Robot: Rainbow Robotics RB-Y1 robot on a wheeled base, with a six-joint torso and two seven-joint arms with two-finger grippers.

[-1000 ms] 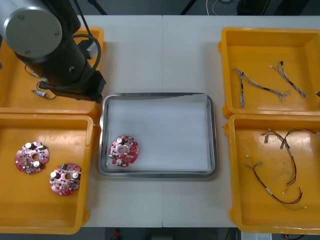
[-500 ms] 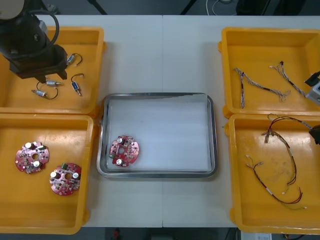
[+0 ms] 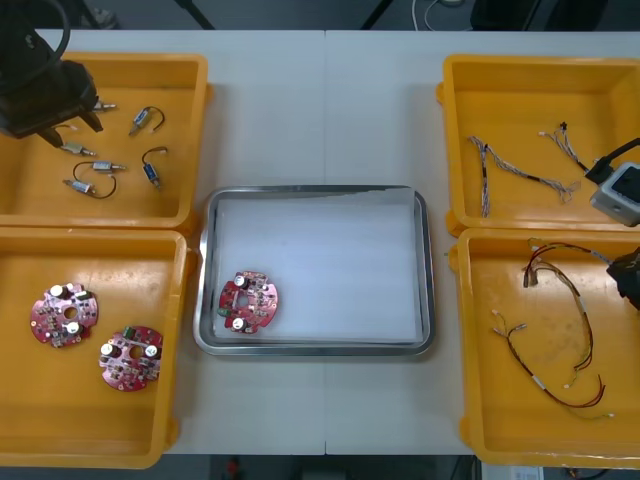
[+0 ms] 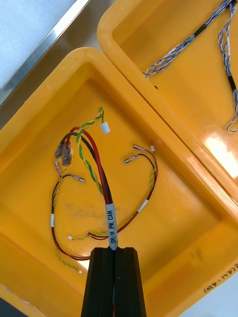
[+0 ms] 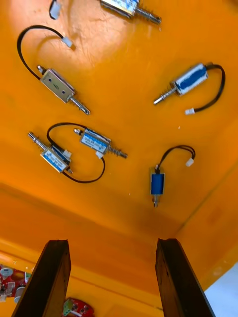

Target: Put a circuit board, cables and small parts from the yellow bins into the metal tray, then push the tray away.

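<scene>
My R gripper (image 4: pixel 114 251) is clamped on a red and yellow cable (image 4: pixel 94 168) over the near R yellow bin (image 4: pixel 173 237), 2 more lying inside; my L gripper (image 5: pixel 113 243) hangs spread over 6 small metal parts (image 5: pixel 58 88) in the far L bin (image 5: pixel 129 218). Done: 1 circuit board (image 3: pixel 248 300) in the metal tray (image 3: pixel 425 270); left, I reckon: cables, parts, the push. Spare: 2 boards (image 3: pixel 64 314) near L, approx 2 blue and white cables (image 3: pixel 520 175) far R.

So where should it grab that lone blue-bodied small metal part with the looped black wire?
Probably across the blue body of the small metal part, straight down from above, the open left gripper closing on its two long sides. It lies flat on the yellow bin floor, apart from others; its pin and wire seem too thin.
</scene>
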